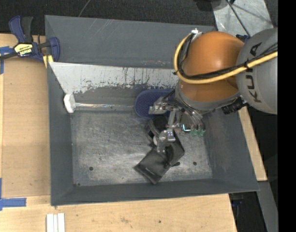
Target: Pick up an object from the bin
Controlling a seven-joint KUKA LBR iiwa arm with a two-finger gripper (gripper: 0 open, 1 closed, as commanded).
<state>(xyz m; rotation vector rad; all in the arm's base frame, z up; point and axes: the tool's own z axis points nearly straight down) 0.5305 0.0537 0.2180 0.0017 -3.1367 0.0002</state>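
My gripper (166, 138) hangs low in the right half of the bin, under the arm's orange cover. Its tip is down at the upper end of a flat black angular piece (155, 166), which lies tilted near the bin's front wall. Whether it touches or grasps that piece is hidden by the gripper's own body. A dark blue rounded thing (146, 103) lies just behind the gripper against the back wall, partly covered by the wrist. A small green bit (199, 132) shows at the gripper's right side.
A long clear tube with a white cap (69, 103) lies along the back wall, reaching from the left corner toward the blue thing. The bin's left floor is bare scuffed metal. The arm fills the back right corner.
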